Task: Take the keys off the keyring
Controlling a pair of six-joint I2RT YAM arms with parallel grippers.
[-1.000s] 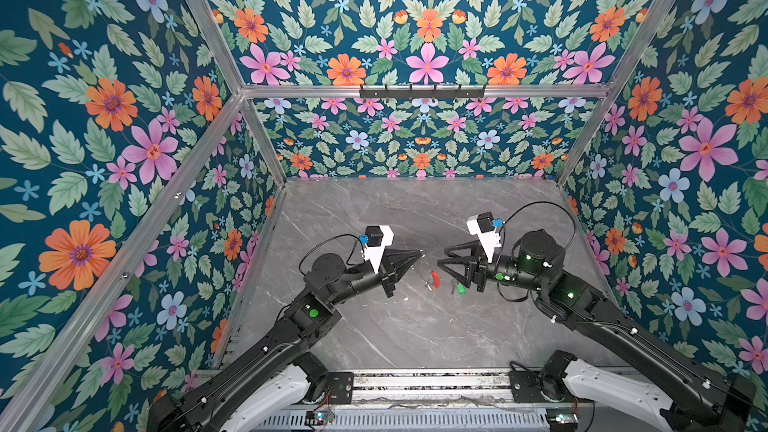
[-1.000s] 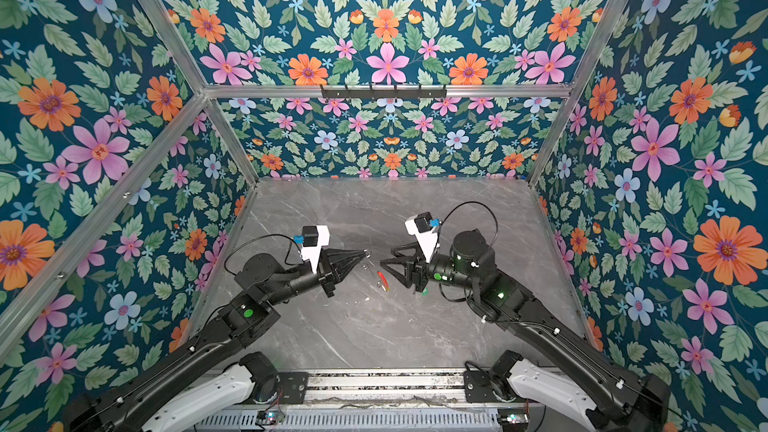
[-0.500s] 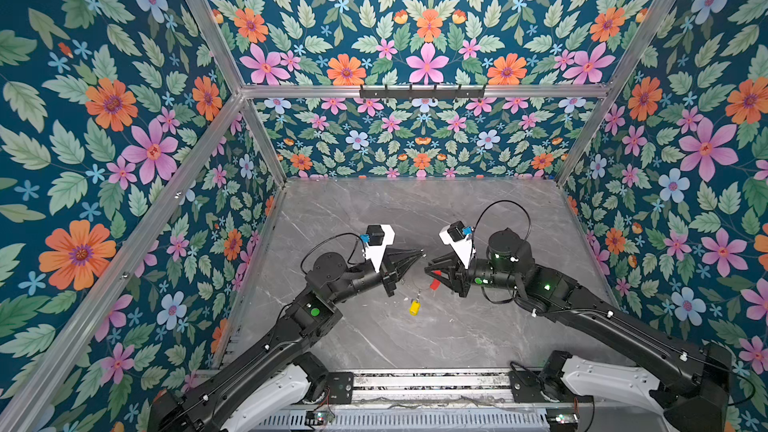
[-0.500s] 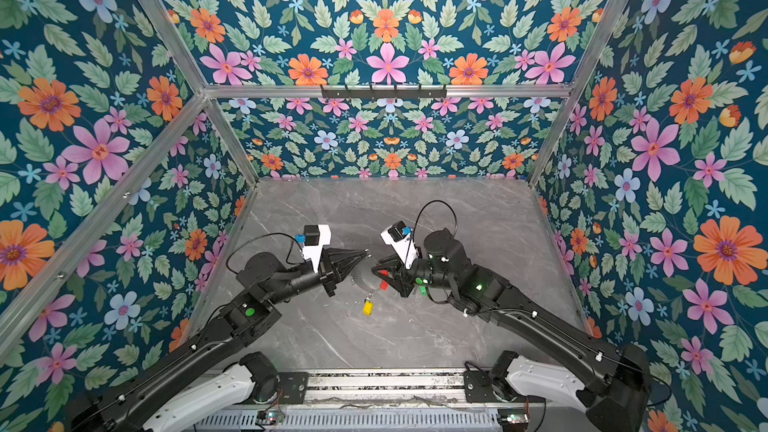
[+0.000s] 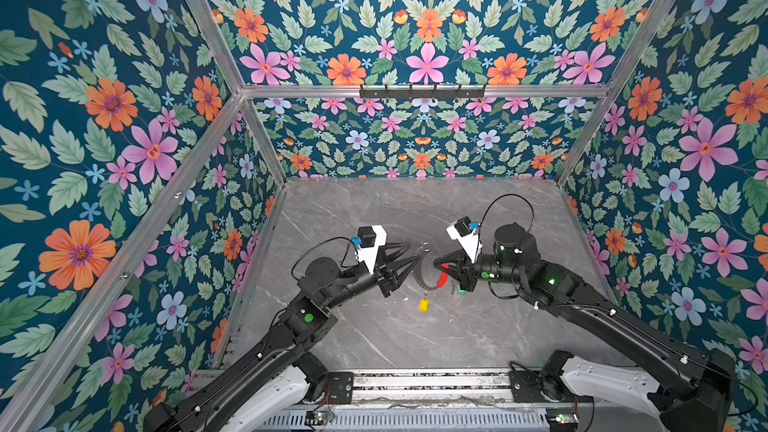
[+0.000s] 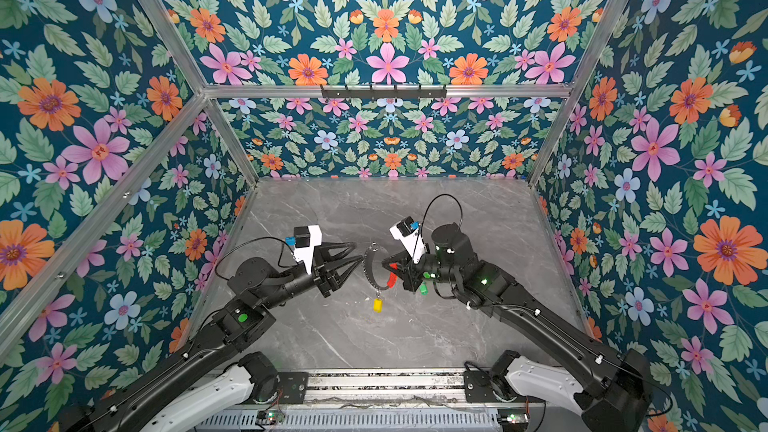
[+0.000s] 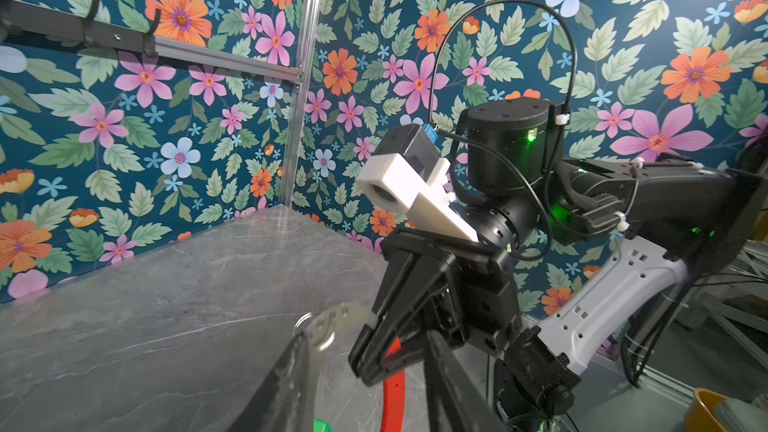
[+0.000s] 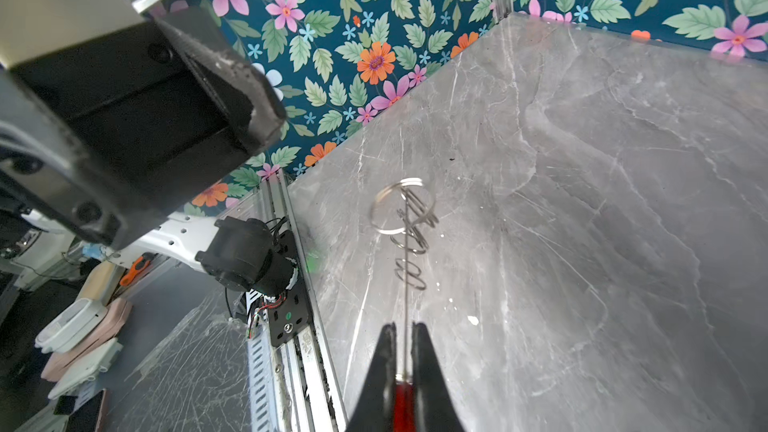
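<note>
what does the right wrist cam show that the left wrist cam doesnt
Only the right wrist view: the thin wire of the keyring running out from the jaws, strung with a row of small silver rings. Only the left wrist view: the head of the green key at the frame edge, the hook rail on the wall, the right arm's white camera mount. Both: the right gripper shut on the red sleeve, over the grey table.

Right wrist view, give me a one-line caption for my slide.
Right claw pinching the keyring at its red sleeve, small silver rings strung along the wire above the grey marble table.
</note>
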